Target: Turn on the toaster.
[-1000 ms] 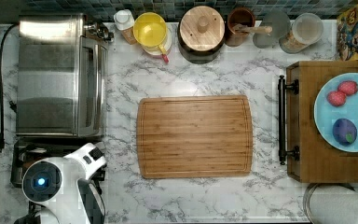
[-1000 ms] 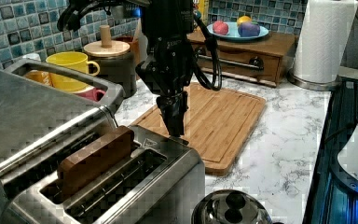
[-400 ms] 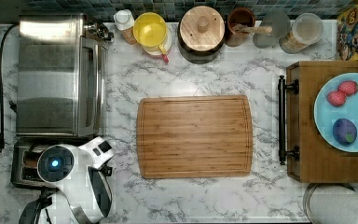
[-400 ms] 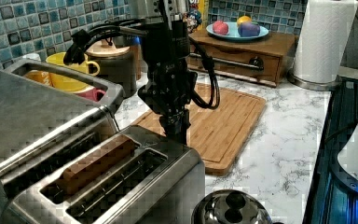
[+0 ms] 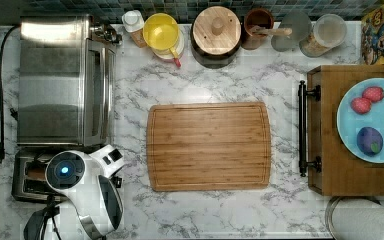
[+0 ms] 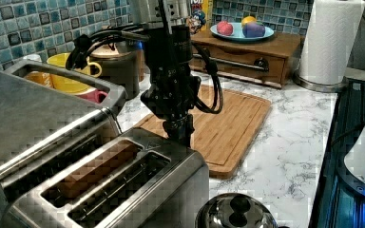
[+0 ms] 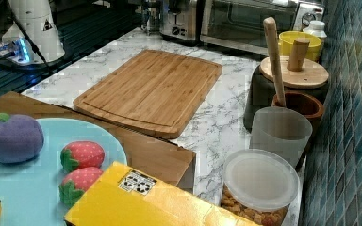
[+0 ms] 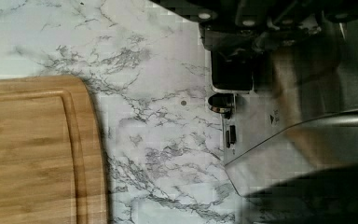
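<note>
A: At nine o'clock of the board (image 5: 208, 146) in the top view, the toaster (image 5: 27, 176) sits at the desk's (image 5: 215, 80) edge, just below the oven (image 5: 62, 80). The arm has moved down over it within the last second.

B: And the bread?

A: In the left view the slice (image 6: 97, 167) has sunk into its slot; a second ago it stood proud. The pincer (image 6: 179, 134) is down at the lever end, so I judge the lever is being pushed and the toaster is nearly on.

B: Pincer wide or narrow?

A: Narrow.

B: Any writing?

A: A printed label (image 7: 137, 182) on the yellow box (image 7: 141, 202), too small to read.
</note>
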You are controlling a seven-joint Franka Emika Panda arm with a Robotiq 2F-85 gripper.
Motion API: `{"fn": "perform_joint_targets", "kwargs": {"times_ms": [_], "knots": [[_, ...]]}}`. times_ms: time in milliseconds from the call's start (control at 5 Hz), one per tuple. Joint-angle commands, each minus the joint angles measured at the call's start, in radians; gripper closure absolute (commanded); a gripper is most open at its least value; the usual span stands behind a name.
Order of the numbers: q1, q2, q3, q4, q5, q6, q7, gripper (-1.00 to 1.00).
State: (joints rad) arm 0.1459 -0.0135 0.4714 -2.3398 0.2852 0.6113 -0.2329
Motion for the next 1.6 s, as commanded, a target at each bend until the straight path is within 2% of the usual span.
{"fn": "perform_joint_targets", "kwargs": {"times_ms": [200, 400, 600, 1600], "knots": [[-0.099, 0.134, -0.108, -0.085, 0.034, 0.065, -0.06, 1.0], [-0.093, 0.215, -0.126, -0.092, 0.068, 0.067, -0.136, 1.0], [-0.08, 0.217, -0.103, -0.096, 0.047, 0.085, -0.22, 1.0], [-0.07, 0.216, -0.114, -0.096, 0.05, 0.084, -0.222, 1.0]]}}
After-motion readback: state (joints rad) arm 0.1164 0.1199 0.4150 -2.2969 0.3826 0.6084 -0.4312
